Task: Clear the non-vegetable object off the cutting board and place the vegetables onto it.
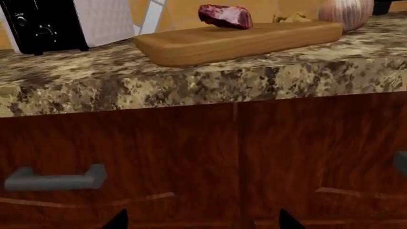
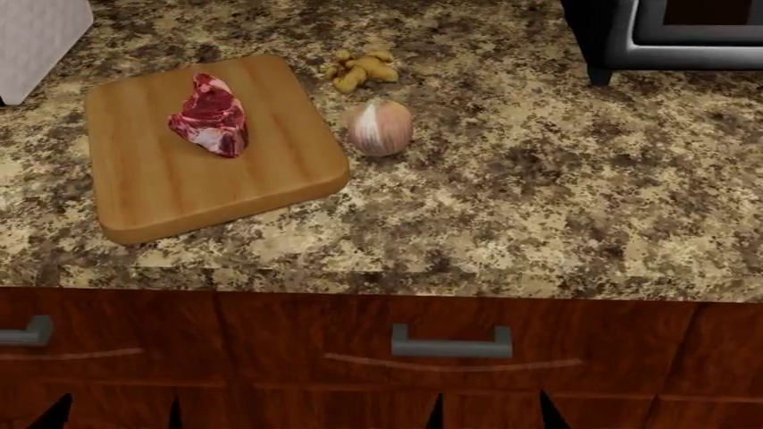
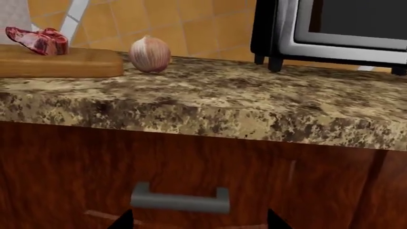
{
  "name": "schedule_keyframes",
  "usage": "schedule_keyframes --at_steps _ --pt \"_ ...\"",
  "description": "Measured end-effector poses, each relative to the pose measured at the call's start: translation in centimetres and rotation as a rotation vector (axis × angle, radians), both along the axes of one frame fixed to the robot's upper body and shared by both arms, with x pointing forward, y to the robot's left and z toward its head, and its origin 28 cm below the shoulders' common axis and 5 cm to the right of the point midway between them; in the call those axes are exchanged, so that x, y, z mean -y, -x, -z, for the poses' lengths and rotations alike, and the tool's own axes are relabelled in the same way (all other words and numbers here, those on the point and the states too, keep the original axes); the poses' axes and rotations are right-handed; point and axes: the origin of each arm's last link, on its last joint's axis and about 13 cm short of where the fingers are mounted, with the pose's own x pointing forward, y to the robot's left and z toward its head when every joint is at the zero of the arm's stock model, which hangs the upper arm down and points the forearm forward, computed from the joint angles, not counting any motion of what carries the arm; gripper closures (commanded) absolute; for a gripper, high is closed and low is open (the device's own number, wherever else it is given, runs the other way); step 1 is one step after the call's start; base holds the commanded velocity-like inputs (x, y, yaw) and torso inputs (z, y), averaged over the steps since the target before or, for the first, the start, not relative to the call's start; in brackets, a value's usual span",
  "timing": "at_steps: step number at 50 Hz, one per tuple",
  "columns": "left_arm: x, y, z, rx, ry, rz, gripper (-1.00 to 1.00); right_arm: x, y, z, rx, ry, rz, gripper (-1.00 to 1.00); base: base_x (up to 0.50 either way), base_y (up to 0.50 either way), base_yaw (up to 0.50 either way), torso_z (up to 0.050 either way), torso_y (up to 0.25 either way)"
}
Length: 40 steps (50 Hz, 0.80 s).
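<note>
- Nothing done yet by the look of it: steak (image 2: 211, 116) lies on the cutting board (image 2: 256, 179), toward the board's far-left part; one end looks slightly raised in the left wrist view.
- Ginger (image 2: 361, 68) sits on the countertop (image 2: 537, 206) just off the board's far-right corner. Onion (image 2: 381, 127) is beside the board's right edge, near but not touching as far as the head view shows.
- Left gripper (image 2: 116, 413) and right gripper (image 2: 489, 411) hang low in front of the cabinet drawers, below counter level. Only the fingertips show; on both, the tips stand apart with nothing between them, so both read as released and empty.
- Step in hand, judged: remove the steak first. Left arm is the nearer one.
- Doing it well: raise the arm clear of the counter edge before reaching in, come down from above, and close across the steak's narrow width. Set it on bare counter away from the board, not on the side where the vegetables wait.
- Risk: the meat is flat and low, so the fingers may scrape the board or nudge it toward the onion, which could roll.
- Count: one steak, one board, one ginger, one onion, so two vegetables to move. Two grippers.
- Also in view: white toaster (image 2: 36, 40) at far left, dark oven (image 2: 667, 36) at far right, drawer handle (image 2: 451, 343).
</note>
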Motion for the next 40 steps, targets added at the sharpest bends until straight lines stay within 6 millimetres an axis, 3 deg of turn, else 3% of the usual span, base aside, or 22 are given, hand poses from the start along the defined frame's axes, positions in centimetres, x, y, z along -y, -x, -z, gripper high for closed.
schedule_keyframes --at_steps 19,40 --pt "-0.5 -2.1 -9.1 0.041 -0.008 0.002 -1.0 0.7 -3.2 -8.6 0.077 0.097 -0.034 -1.0 0.0 0.0 0.0 0.0 0.0" --pt "-1.2 -5.9 -19.1 0.049 -0.044 0.034 -1.0 1.9 -8.7 -19.5 0.102 0.158 -0.08 -1.0 0.05 0.0 0.0 0.0 0.0"
